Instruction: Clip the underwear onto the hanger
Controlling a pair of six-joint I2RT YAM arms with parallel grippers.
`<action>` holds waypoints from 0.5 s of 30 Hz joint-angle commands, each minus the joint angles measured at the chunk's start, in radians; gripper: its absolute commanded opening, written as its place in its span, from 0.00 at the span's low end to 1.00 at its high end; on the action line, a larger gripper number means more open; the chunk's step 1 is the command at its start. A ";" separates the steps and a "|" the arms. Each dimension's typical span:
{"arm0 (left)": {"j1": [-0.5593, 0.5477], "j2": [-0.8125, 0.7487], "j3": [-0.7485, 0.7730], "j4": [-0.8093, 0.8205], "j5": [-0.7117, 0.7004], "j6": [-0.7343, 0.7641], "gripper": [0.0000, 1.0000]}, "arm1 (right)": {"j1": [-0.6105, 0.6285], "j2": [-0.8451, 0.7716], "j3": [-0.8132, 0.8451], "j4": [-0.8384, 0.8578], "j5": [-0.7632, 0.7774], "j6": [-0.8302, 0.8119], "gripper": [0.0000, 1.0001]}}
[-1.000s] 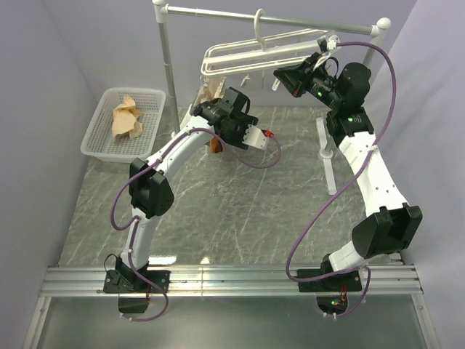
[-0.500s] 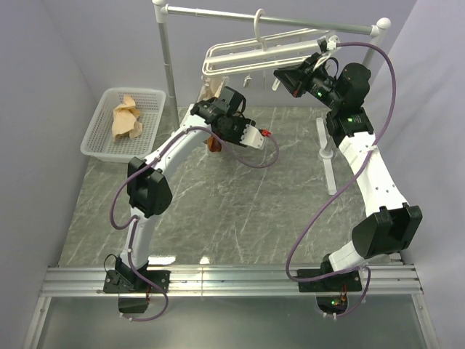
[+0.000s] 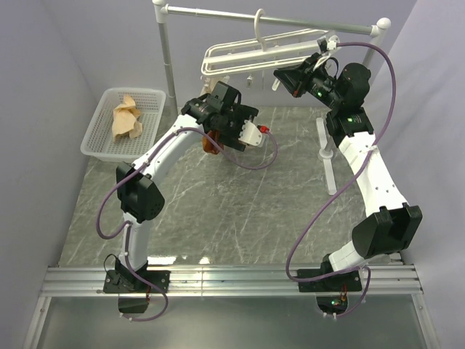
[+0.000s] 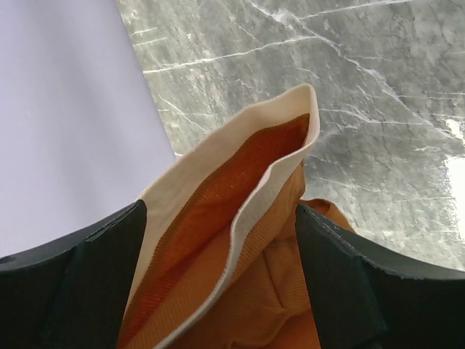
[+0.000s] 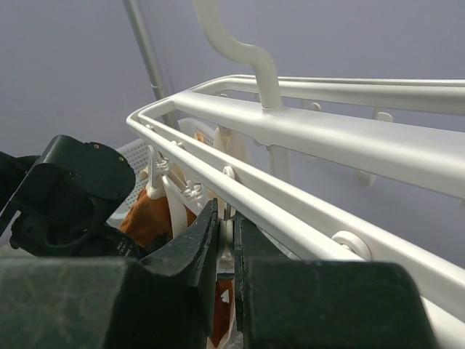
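The white hanger (image 3: 247,54) hangs by its hook from the rail, its bars filling the right wrist view (image 5: 327,131). The rust-orange underwear (image 3: 211,144) dangles under the hanger's left end. Its beige waistband gapes open in the left wrist view (image 4: 240,276). My left gripper (image 3: 211,109) is open, its black fingers (image 4: 102,276) standing wide on either side of the fabric (image 4: 219,211). My right gripper (image 3: 280,78) is shut on a small white clip (image 5: 227,240) under the bars (image 5: 231,225). Orange cloth (image 5: 145,218) shows beyond it, beside another clip.
A white basket (image 3: 98,138) holding light tan cloth (image 3: 127,116) sits at the back left. The grey rail (image 3: 276,18) on white posts (image 3: 166,51) spans the back, one post foot (image 3: 327,153) standing beside the right arm. Walls close in on both sides.
My left gripper has risen a little, and its jaws stand wider than before. The right arm has not moved.
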 commanded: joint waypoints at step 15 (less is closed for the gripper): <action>-0.010 0.016 0.079 0.054 0.053 0.029 0.92 | 0.011 -0.033 -0.017 0.012 -0.023 -0.004 0.00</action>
